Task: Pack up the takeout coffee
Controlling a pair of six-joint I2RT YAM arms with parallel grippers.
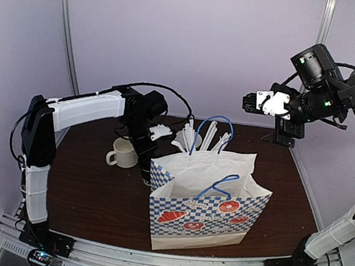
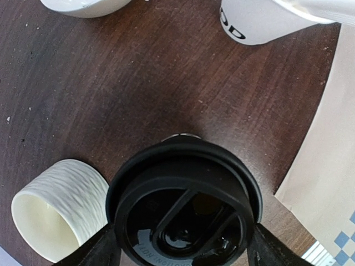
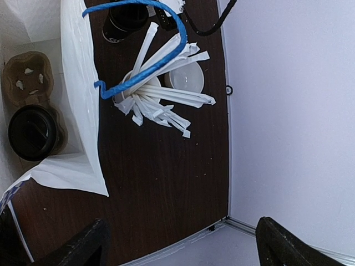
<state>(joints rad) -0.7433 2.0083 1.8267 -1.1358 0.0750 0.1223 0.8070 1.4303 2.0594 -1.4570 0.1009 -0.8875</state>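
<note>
Clamping a lidded black paper cup (image 2: pixel 183 208) by its sides just beside the checkered paper bag (image 1: pixel 207 207), the left gripper (image 2: pixel 183 244) points straight down, while the right gripper (image 3: pixel 180 244) hangs high with fingers apart above the table behind the bag.

Glossy plastic lid (image 2: pixel 186 191) (matt ribbed mug (image 2: pixel 58 213))

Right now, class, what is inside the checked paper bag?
A brown cardboard carrier holding one lidded black cup; its other visible slot is empty. The bag wall hides the rest of the inside.
</note>
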